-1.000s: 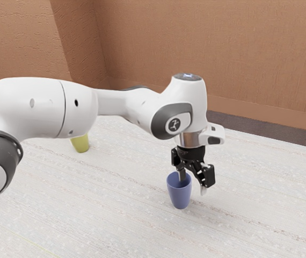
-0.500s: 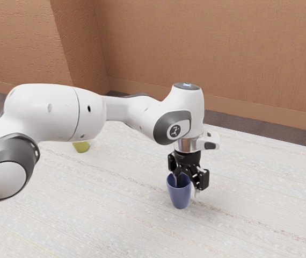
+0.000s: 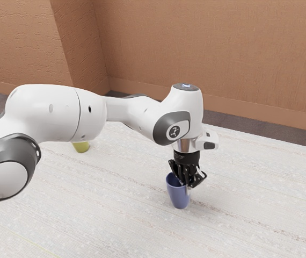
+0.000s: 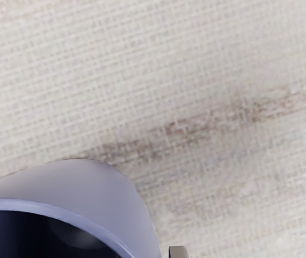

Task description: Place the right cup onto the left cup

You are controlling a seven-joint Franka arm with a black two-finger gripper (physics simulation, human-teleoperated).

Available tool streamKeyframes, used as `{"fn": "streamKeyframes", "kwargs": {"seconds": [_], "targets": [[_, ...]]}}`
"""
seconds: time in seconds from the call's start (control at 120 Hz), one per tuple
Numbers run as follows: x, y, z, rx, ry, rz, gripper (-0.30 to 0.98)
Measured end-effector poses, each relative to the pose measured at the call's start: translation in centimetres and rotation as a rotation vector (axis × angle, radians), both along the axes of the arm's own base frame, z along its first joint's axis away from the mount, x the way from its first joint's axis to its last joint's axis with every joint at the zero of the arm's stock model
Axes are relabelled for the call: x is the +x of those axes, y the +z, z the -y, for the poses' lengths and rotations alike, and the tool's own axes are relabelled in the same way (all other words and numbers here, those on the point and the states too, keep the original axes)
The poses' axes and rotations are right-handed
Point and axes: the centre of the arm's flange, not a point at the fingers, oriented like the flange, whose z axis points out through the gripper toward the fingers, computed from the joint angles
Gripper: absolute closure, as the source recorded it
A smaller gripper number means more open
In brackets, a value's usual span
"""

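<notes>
Overall, two fingers (image 3: 186, 185) pinch one blue cup (image 3: 178, 198) by its wall; one green cup (image 3: 81, 147) stands apart.

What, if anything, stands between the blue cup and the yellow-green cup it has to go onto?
Nothing visible stands on the tabletop between the blue cup and the yellow-green cup. In the exterior view my arm hides the yellow-green cup's top, so I cannot tell what, if anything, is there.
</notes>
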Motion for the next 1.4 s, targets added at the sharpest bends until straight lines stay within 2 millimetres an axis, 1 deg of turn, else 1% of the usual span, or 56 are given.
{"fn": "streamKeyframes", "kwargs": {"seconds": [0.175,0.275,0.425,0.65,0.733,0.808,1.075,1.258,1.4], "targets": [[0.1,-0.1,-0.1,0.004,0.011,0.010,0.75],[0.4,0.9,-0.6,0.012,0.017,0.033,0.76],[1.1,3.6,-2.3,0.029,0.037,0.082,0.77],[1.5,9.1,-6.1,0.057,0.076,0.150,0.78],[1.4,11.1,-8.0,0.070,0.098,0.163,0.78],[1.2,12.7,-10.2,0.084,0.123,0.168,0.78],[0.1,17.1,-19.4,0.149,0.231,0.176,0.78],[0.0,18.4,-25.3,0.173,0.292,0.171,0.78],[0.2,18.8,-29.0,0.196,0.316,0.171,0.78]]}}
